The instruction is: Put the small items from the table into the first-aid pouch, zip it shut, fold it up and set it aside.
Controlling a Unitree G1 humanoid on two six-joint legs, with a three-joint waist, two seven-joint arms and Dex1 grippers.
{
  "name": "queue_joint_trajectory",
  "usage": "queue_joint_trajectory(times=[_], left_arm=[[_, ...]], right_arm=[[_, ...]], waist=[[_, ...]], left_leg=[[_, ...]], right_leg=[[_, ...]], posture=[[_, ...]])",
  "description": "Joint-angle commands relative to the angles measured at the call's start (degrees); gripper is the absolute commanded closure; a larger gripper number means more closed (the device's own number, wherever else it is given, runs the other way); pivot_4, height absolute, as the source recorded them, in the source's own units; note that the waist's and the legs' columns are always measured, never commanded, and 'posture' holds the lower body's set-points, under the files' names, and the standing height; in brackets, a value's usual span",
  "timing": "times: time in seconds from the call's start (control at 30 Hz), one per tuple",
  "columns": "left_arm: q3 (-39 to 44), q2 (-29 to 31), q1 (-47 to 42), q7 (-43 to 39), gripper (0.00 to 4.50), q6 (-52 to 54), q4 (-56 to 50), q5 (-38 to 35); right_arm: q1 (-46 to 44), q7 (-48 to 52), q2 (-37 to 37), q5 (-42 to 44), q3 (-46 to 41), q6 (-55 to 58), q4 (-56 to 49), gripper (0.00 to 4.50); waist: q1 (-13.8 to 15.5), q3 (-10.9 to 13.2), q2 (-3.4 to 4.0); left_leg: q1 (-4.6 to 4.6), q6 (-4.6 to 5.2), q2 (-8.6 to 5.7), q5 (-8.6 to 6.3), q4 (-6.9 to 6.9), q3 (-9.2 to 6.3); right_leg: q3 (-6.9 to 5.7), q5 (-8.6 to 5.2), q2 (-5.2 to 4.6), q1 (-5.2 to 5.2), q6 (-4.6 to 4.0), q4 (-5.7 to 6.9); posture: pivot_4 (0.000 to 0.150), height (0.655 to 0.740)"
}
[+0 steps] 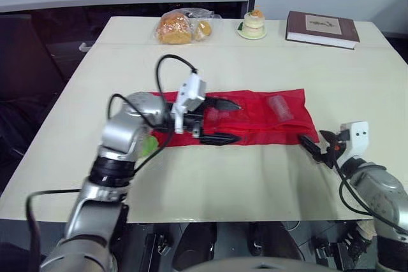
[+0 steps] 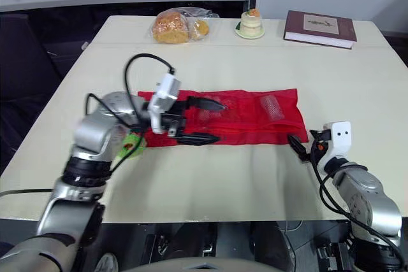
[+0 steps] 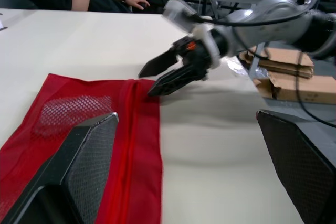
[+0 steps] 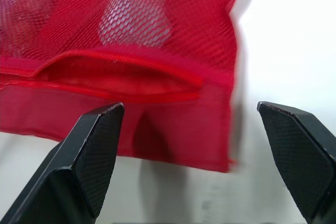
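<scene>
Cream tabletop (image 1: pixel 223 176), flat red mesh pouch (image 1: pixel 258 125); left gripper (image 1: pixel 221 121), right gripper (image 1: pixel 312 138): fingers (image 4: pixel 94 145) spread wide, empty.

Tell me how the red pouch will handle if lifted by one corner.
The red pouch will probably sag and drape, and feel light: it is thin fabric and mesh lying flat on the table. Its zip opening gapes, so the pale item under the mesh might shift when tilted.
</scene>
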Motion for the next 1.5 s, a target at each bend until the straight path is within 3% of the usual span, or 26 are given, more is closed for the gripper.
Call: queue_joint_trajectory(times=[0.03,0.17,0.27,0.3,0.47,0.67,0.73,0.87,1.03,1.17,1.27,1.5], left_arm=[[2.60,3.64,3.42,-0.67,0.00,3.46,-6.63,-5.29],[3.44,4.27,5.96,2.16,0.00,3.86,-9.72,-6.75],[5.38,5.49,8.84,5.04,0.00,6.14,-13.44,-8.76],[5.69,5.98,9.52,5.49,0.00,6.43,-14.34,-9.16],[6.28,6.88,9.75,7.51,0.00,7.27,-15.98,-11.32],[4.78,6.28,9.28,8.78,0.00,6.97,-16.43,-12.48],[4.62,6.26,9.37,9.23,0.00,6.77,-16.47,-12.55],[4.43,6.46,10.04,10.13,0.00,6.39,-16.80,-12.48],[5.17,6.80,11.58,13.91,0.00,6.38,-17.40,-11.04],[7.15,5.95,12.75,19.42,0.00,8.06,-13.45,-10.62],[9.00,5.28,13.37,21.48,0.00,10.08,-7.02,-11.47],[7.41,5.43,11.89,25.12,0.00,13.45,2.82,-8.03]], right_arm=[[-1.50,3.07,-1.11,1.11,2.02,-1.30,1.92,0.91],[-0.96,2.28,-2.12,1.79,0.57,-1.29,1.23,3.10],[5.49,2.68,-5.54,2.56,-4.91,-0.43,-3.82,4.19],[7.30,2.66,-6.79,2.46,-6.61,-0.57,-4.68,4.36],[14.90,3.63,-15.35,-2.33,-14.39,-4.84,-0.70,4.36],[18.49,3.72,-22.38,-9.81,-16.73,-12.00,7.16,4.36],[17.83,2.90,-22.01,-9.96,-17.64,-12.45,7.73,3.78],[17.88,2.46,-21.85,-10.62,-18.72,-13.73,7.39,1.89],[22.94,8.35,-22.99,-7.95,-21.77,-12.92,2.15,0.04],[28.56,17.16,-24.56,-4.30,-26.52,-15.36,-3.43,0.04],[30.35,23.68,-23.29,4.29,-29.38,-15.20,-11.06,0.04],[27.80,23.04,-22.22,15.31,-27.62,-11.39,-21.66,0.04]], waist=[[-0.15,0.00,0.00],[0.04,0.00,-0.01],[0.15,0.01,0.01],[0.22,0.01,0.01],[0.19,0.00,0.00],[0.02,0.00,0.00],[-0.06,0.00,0.00],[-0.02,0.00,0.00],[0.13,-0.02,0.05],[0.09,-0.04,0.07],[-0.12,-0.06,0.09],[0.18,-0.03,0.03]], left_leg=[[0.01,0.00,0.00,0.00,0.00,0.02],[0.02,0.00,0.00,0.00,0.00,0.02],[0.01,0.00,-0.01,0.00,-0.01,0.03],[0.00,0.00,-0.01,-0.01,-0.03,0.00],[-0.01,0.02,-0.16,-0.01,-0.04,0.04],[0.07,0.03,-0.15,-0.01,-0.03,0.10],[0.08,0.03,-0.11,-0.01,-0.04,0.11],[0.09,0.02,-0.07,-0.01,-0.04,0.12],[0.08,0.02,-0.07,-0.01,-0.04,0.11],[0.08,0.03,-0.07,-0.01,-0.04,0.11],[0.13,0.03,-0.04,-0.02,-0.04,0.11],[0.09,0.02,0.02,-0.02,-0.04,0.09]], right_leg=[[0.03,0.00,0.00,0.01,0.00,0.00],[0.05,-0.02,0.01,0.01,0.00,0.00],[0.09,-0.02,0.02,0.00,0.00,0.00],[0.07,-0.02,0.01,0.00,0.10,-0.01],[0.40,-0.19,0.04,0.05,0.25,-0.05],[0.91,-0.23,0.42,0.08,0.29,-0.05],[0.93,-0.22,0.47,0.07,0.28,-0.05],[0.97,-0.22,0.52,0.06,0.27,-0.04],[1.03,-0.22,0.55,0.06,0.28,-0.05],[1.06,-0.24,0.55,0.07,0.31,-0.05],[1.08,-0.25,0.60,0.08,0.32,-0.04],[1.03,-0.25,0.63,0.07,0.33,-0.05]], posture=[[0.150,0.7289],[0.150,0.7289],[0.150,0.7289],[0.150,0.7289],[0.150,0.7289],[0.150,0.7289],[0.150,0.7289],[0.150,0.7289],[0.150,0.7289],[0.150,0.7289],[0.150,0.7289],[0.150,0.7289]])
